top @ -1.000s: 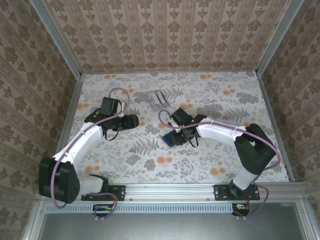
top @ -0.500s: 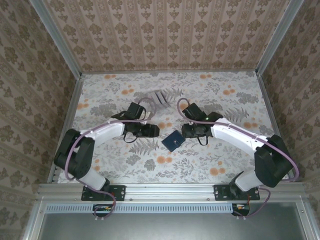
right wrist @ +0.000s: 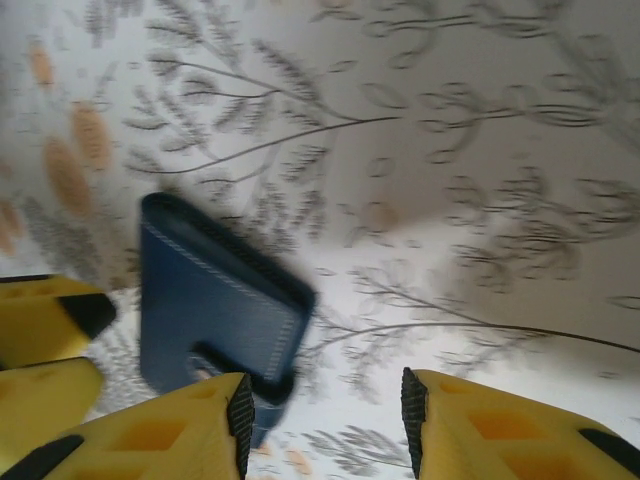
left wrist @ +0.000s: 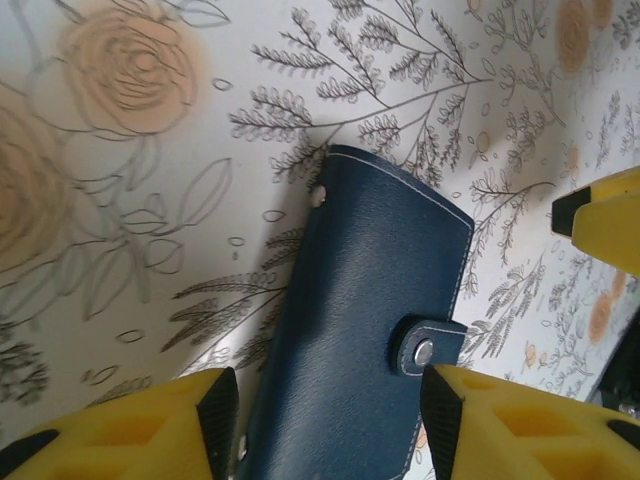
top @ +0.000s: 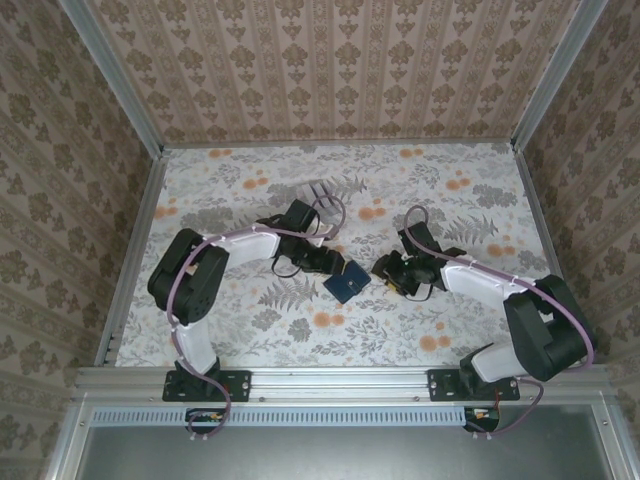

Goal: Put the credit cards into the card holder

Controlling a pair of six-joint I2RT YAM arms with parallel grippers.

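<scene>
Two grippers at the closed card holder, middle of the table.
The navy card holder (left wrist: 370,300) lies flat on the flowered table (top: 300,330), with its snap tab (left wrist: 425,350) fastened. The left gripper (left wrist: 326,395) has one yellow finger on each side of the holder's end; if they press it, I cannot tell. The right gripper (right wrist: 325,400) is just beside the holder, its jaws apart and empty. Farther back stands a pale slotted rack (top: 320,192).
</scene>
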